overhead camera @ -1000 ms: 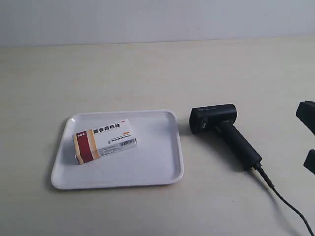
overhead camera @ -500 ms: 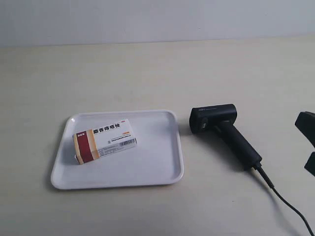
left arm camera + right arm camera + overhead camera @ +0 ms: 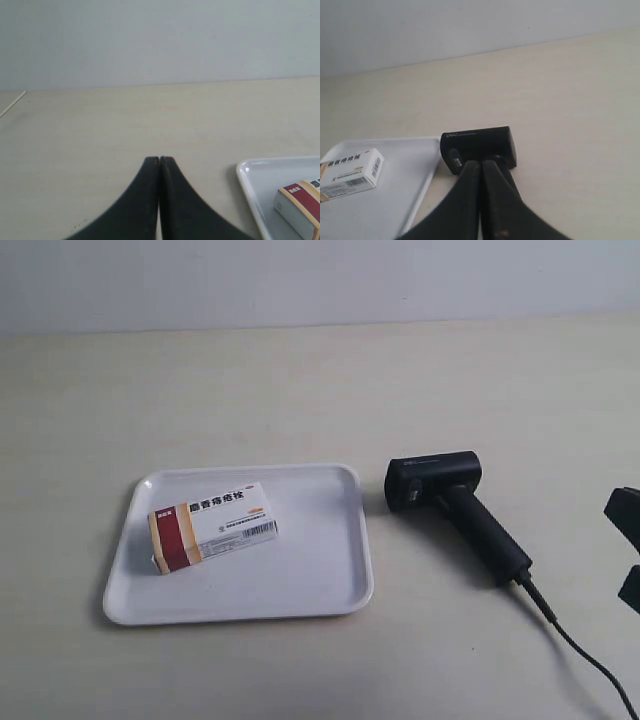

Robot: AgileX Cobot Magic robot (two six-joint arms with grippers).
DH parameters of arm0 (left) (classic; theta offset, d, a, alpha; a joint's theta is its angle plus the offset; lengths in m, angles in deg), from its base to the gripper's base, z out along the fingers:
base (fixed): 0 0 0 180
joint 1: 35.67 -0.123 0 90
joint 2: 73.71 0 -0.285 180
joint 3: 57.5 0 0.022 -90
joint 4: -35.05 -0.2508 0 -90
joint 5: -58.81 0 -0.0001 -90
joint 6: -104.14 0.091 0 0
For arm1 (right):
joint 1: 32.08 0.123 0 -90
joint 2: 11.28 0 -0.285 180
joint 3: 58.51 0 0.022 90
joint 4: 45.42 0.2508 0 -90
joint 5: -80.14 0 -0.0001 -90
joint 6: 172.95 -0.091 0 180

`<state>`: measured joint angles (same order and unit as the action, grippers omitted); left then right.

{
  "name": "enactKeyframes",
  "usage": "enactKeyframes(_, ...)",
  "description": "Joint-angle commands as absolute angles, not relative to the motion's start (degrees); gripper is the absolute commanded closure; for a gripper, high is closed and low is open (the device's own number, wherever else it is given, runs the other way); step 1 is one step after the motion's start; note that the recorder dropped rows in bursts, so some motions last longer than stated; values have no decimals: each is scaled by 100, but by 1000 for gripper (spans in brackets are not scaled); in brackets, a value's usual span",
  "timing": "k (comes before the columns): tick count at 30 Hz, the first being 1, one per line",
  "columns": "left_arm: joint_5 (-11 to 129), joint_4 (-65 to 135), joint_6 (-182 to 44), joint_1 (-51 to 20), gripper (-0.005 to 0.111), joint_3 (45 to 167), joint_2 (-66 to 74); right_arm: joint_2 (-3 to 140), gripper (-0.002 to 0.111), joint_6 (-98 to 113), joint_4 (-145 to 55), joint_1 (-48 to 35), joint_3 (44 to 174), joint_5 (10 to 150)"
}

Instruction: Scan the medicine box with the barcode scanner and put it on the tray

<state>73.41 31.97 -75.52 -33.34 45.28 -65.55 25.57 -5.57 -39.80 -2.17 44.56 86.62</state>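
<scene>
The medicine box [image 3: 212, 526] lies flat inside the white tray [image 3: 330, 540], its red and tan end toward the tray's left rim. To the right of the tray, the black barcode scanner [image 3: 460, 510] lies on its side on the table. My right gripper [image 3: 480, 162] is shut and holds nothing; its tips point at the scanner's head [image 3: 477, 142], with the box [image 3: 350, 172] off to one side. My left gripper [image 3: 159, 159] is also shut with nothing in it, over bare table beside the tray's corner [image 3: 250, 175] and the box [image 3: 300, 207].
The scanner's black cable [image 3: 580, 650] runs to the lower right corner of the exterior view. Black parts of the arm at the exterior view's right [image 3: 625, 510] show at the frame edge. A pale wall stands behind the beige table [image 3: 300, 390].
The black arm parts at the exterior view's right edge have drawn back toward the edge and slightly lower. Box, tray and scanner have not moved.
</scene>
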Motion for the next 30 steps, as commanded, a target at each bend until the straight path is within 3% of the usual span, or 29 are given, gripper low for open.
enactKeyframes(1,7343,3232,-7586,-3355,104,4529,-6592,1825,108,-495,-3983,-613,4427,8630)
enactKeyframes(10,7343,3232,-7586,-3355,104,4529,-6592,-75,108,-434,-4143,-2760,4427,7143)
enactKeyframes(30,7343,3232,-7586,-3355,104,4529,-6592,-349,108,349,-4285,-2708,4427,6945)
